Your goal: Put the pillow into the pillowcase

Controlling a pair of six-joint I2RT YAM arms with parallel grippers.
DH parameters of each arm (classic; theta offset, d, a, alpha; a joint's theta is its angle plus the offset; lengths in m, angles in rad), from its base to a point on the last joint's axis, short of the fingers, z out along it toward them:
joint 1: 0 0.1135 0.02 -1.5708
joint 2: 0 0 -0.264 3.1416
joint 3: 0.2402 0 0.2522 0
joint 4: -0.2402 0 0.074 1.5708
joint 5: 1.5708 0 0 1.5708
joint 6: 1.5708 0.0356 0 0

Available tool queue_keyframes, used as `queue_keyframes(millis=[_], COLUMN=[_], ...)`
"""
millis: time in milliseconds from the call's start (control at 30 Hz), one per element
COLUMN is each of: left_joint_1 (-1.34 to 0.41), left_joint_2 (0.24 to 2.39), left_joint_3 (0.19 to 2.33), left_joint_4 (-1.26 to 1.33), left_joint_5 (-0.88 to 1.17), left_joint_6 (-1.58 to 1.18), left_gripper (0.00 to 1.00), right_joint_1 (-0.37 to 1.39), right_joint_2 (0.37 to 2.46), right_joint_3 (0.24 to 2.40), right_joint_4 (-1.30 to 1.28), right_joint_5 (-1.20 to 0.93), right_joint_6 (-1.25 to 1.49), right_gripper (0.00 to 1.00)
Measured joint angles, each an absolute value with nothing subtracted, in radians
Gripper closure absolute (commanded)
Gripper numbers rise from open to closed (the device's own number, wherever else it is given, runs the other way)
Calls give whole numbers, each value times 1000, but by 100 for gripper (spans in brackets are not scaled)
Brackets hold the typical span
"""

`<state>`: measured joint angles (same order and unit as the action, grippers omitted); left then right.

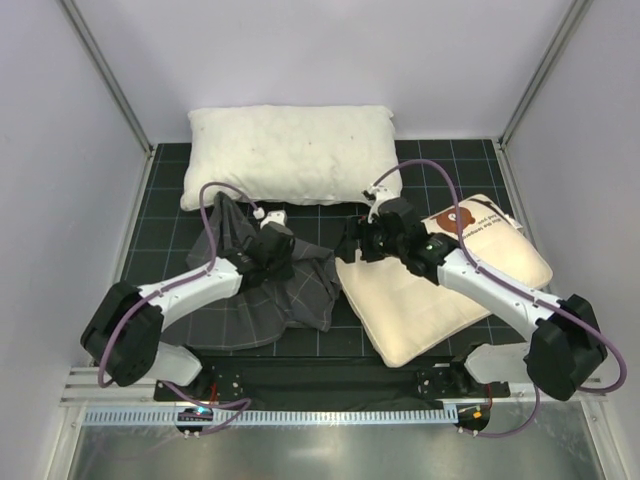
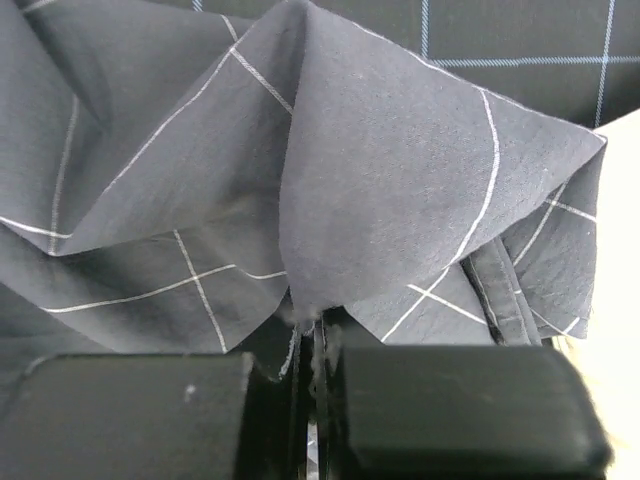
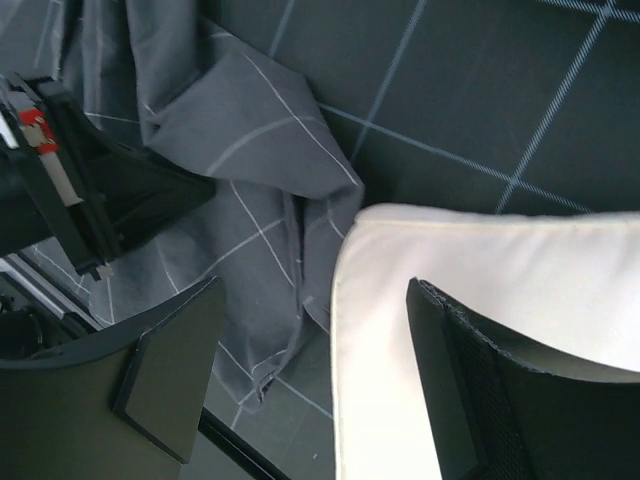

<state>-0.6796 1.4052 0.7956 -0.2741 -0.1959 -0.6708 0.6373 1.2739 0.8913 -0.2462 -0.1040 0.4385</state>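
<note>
Left wrist view first: the left jaws are pressed together on a fold of the pillowcase (image 2: 400,200), and grey cloth tents up from the pinch in a peak. One layer or two? I can't tell from here, and it matters, because opening a mouth means holding only the upper layer at the hem.

Over to the right jaws: they're spread wide and straddle a corner of the pillow (image 3: 520,260). One finger is over the cream cover, the other out over the pillowcase's rumpled edge, and nothing is gripped. The pillow lies flat on the tabletop (image 3: 480,90) just right of the pillowcase, that corner touching the cloth. From above, the plain white pillow (image 1: 290,150) sits beyond the pillowcase, out of play.

My read: the step in hand is opening the case and taking hold of its edge. To do it well, lift the pinched fold up and away so the opening gapes toward the pillow. Then close on the edge deep enough not to slip, and feed the pillow corner-first. The risk is slack cloth bunching and blocking the entry.
</note>
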Motion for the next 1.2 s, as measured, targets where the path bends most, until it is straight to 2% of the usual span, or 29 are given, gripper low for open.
queue_keyframes(millis=[133,267,467,600,667,700,733,767,833,867,967,1033,1067,1200], left_joint_1=[-655,-559,-523,-523,-523,-523,-523,-523,-523,-524,-538,-564,-582,-684], left_joint_2=[1358,1271,1306,1319,1317,1315,1307,1296,1255,1235,1160,1116,1092,1014], left_joint_3=[778,700,679,679,679,676,670,662,643,636,624,624,627,683], left_joint_4=[-262,-215,-189,-183,-183,-182,-180,-179,-180,-180,-185,-191,-203,-310], left_joint_5=[-205,-173,-167,-178,-187,-192,-197,-201,-207,-210,-221,-235,-245,-303], left_joint_6=[-675,-703,-706,-702,-699,-698,-698,-696,-692,-689,-670,-661,-653,-647], left_gripper=[99,100,100,100,100,100,99,100,100,100,88,60,38,28], right_joint_1=[673,701,746,813,841,853,860,863,861,860,859,859,858,839], right_joint_2=[1346,1474,1633,1709,1744,1758,1767,1772,1773,1771,1752,1713,1686,1587], right_joint_3=[1003,1127,1169,1180,1201,1207,1208,1208,1208,1209,1224,1238,1247,1369], right_joint_4=[-276,-302,-321,-351,-364,-364,-362,-365,-367,-367,-375,-382,-385,-459], right_joint_5=[-88,-63,-20,51,74,80,83,87,101,117,189,235,254,277], right_joint_6=[413,371,337,322,316,311,308,299,297,292,265,237,221,173], right_gripper=[20,20,23,34,44,54,77,87,96,96,96,96,96,96])
